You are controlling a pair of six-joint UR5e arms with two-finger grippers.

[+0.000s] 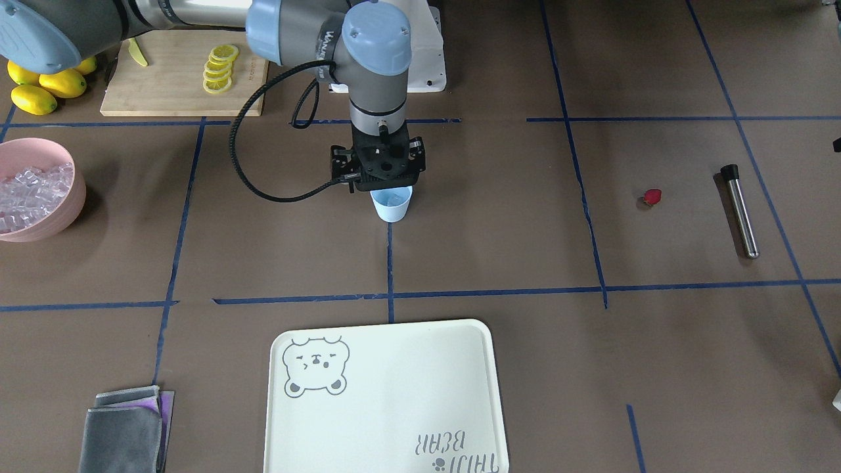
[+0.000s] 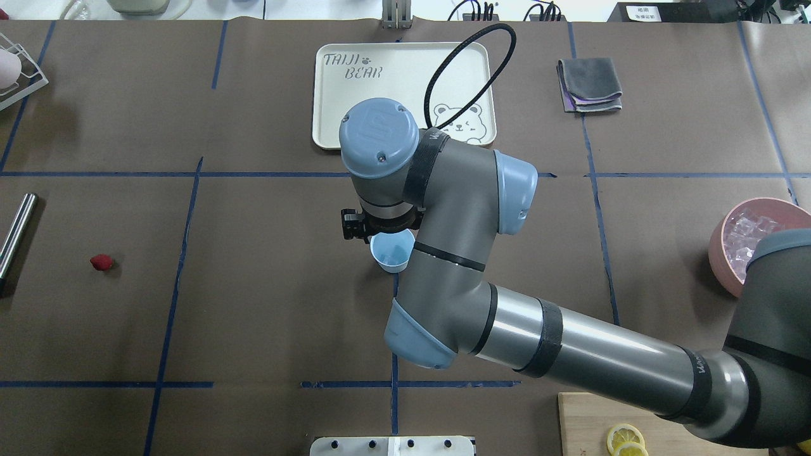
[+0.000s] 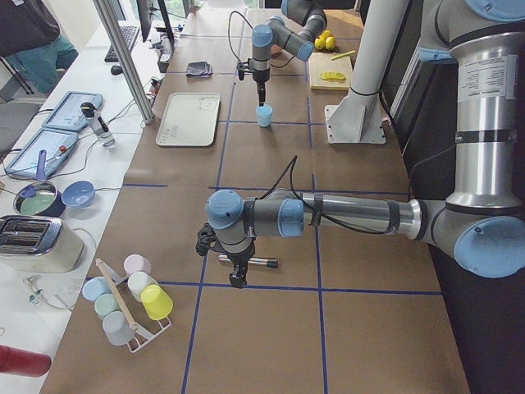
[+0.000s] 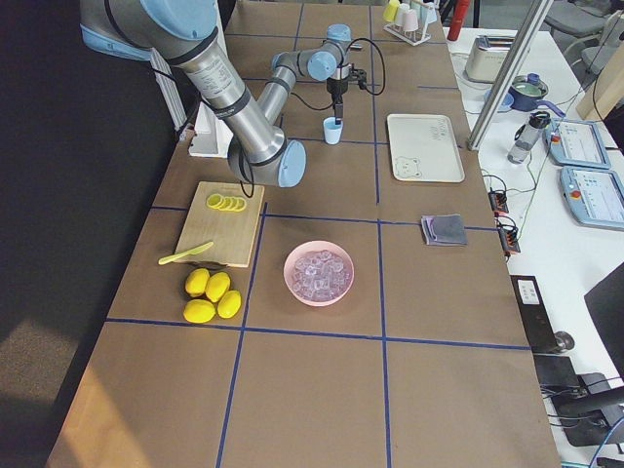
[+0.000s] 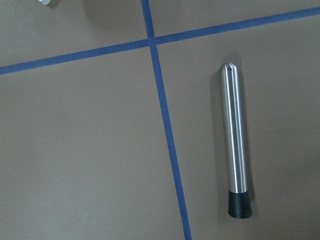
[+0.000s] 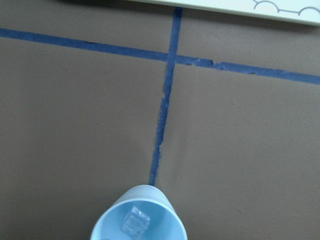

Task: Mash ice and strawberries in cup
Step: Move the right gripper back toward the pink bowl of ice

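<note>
The light blue cup [image 1: 392, 203] stands upright at the table's middle; in the right wrist view [image 6: 138, 215] one clear ice cube [image 6: 136, 221] lies in it. My right gripper [image 1: 380, 180] hangs straight above the cup's mouth, open and empty. More ice [image 1: 33, 190] fills the pink bowl [image 1: 69, 210]. The red strawberry [image 1: 652, 197] lies alone on the table, also in the overhead view [image 2: 101, 262]. My left gripper [image 3: 236, 277] shows only in the exterior left view, over a steel muddler [image 5: 235, 145]; I cannot tell whether it is open or shut.
The muddler [image 1: 739, 210] lies next to the strawberry. A cutting board [image 1: 164, 85] with lemon slices and whole lemons [image 1: 46, 85] sit near the robot's base. A white bear tray [image 1: 387, 401] and a grey cloth [image 1: 125, 430] lie beyond the cup.
</note>
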